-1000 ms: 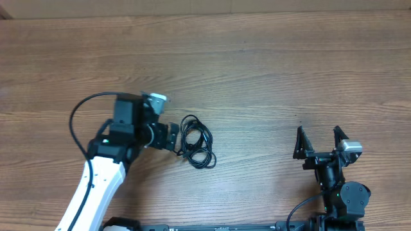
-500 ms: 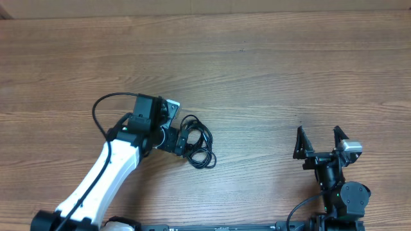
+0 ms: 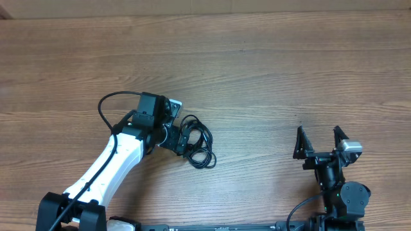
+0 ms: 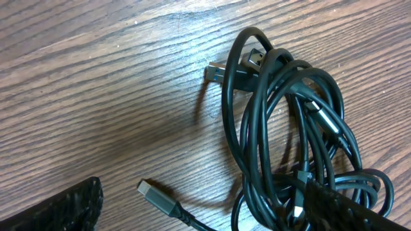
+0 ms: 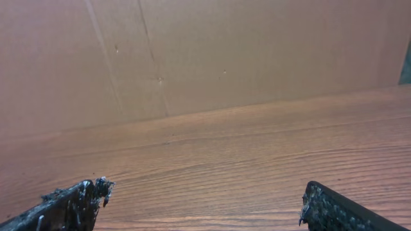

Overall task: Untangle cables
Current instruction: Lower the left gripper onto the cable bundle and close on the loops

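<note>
Checking overhead first. Cables lie as one small knotted bundle of black loops on the table, left of centre, toward the near edge. L arm reaches in from the lower-left corner. The left gripper sits right at the bundle's left side, jaws spread wide, tips overlapping the outermost loops. I can't tell from up here whether the tips touch the cord. Nothing clamped. Right gripper is well apart from the bundle at lower right, jaws fully spread in a V, nothing btwn them.

Left wrist view: the bundle fills the right half of the frame, several loops stacked and crossing, w/ strands threaded through each other. One grey plug lies free on bare wood at bottom centre, its cord running off toward the bundle. A second plug pokes out at the bundle's upper left, under the top loop. One finger shows at bottom left over bare wood, apart from the cords. The other finger, at bottom right, lies across the lower loops. So the jaws are wide w/ part of the bundle btwn them, and no grip is closed on it.

Right wrist view: both fingertips sit at the bottom corners, far apart, gap empty. Ahead I see wood tabletop and a brown cardboard wall.
</note>
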Robot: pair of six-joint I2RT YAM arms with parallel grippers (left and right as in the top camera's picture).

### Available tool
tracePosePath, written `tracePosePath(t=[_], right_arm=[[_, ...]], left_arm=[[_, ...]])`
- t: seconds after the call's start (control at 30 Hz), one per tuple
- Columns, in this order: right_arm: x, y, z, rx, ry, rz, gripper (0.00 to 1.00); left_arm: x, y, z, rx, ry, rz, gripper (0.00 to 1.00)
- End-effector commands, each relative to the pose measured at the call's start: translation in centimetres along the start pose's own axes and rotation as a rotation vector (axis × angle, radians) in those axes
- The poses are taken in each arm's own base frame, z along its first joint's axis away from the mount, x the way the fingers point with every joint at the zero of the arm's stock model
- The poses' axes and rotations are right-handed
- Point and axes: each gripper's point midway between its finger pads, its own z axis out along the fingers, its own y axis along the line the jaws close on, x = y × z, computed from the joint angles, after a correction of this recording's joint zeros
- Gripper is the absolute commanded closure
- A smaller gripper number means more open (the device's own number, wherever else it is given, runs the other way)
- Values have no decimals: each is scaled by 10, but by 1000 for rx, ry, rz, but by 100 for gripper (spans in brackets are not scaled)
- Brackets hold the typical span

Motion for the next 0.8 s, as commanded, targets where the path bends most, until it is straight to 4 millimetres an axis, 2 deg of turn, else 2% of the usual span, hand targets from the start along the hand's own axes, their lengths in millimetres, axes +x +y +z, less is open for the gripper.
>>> tracePosePath(t=[0.0, 0.77], right_arm=[[2, -2, 0, 12, -3, -4, 0], [2, -2, 0, 12, -3, -4, 0]], left_arm=[[-11, -5, -3, 14, -26, -1, 0], [-13, -4, -3, 13, -35, -1, 0]])
